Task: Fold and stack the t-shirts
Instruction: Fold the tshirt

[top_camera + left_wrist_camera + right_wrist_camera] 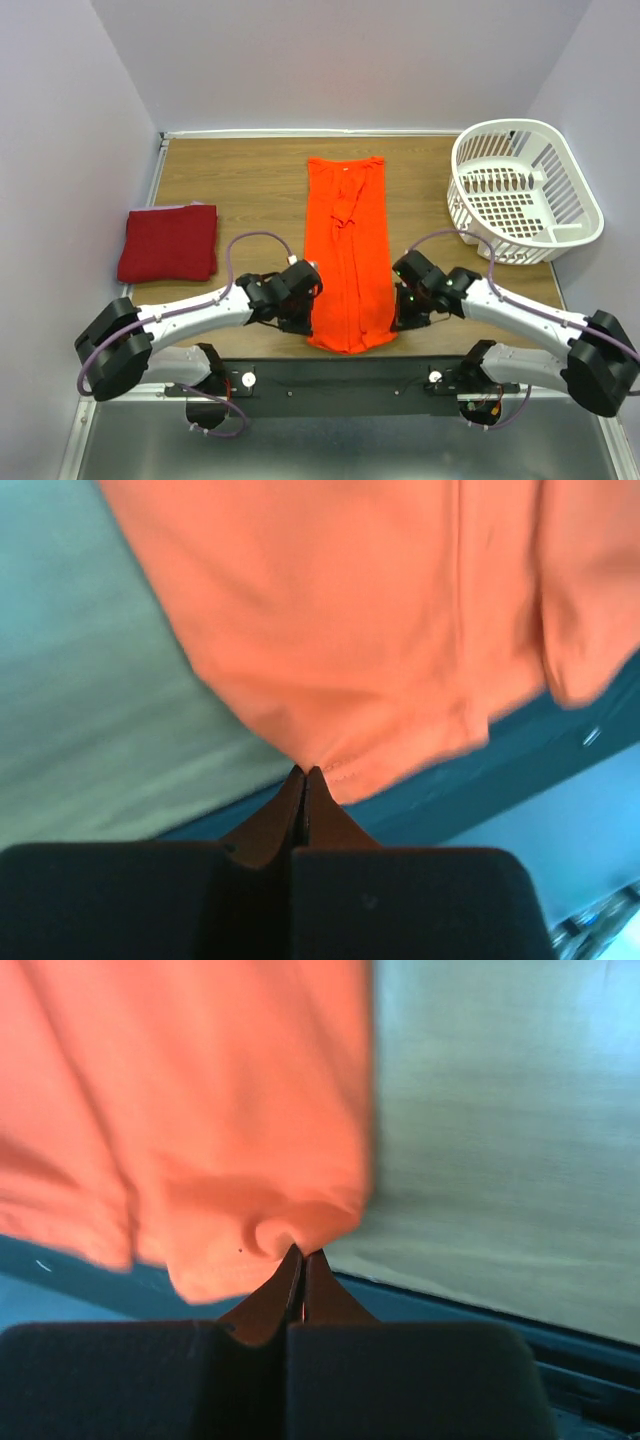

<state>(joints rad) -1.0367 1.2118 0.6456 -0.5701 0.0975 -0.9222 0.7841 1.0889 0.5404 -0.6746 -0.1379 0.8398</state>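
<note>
The orange-red t-shirt lies as a long narrow strip down the middle of the table, neck at the far end, hem at the near edge. My left gripper is shut on its near left hem corner. My right gripper is shut on its near right hem corner. The cloth bunches at both pinches. The dark crimson t-shirt lies folded in a square on the left of the table, apart from both grippers.
A white lattice laundry basket stands at the back right. The table's near edge runs just below the shirt's hem. Walls close the table on the left, back and right.
</note>
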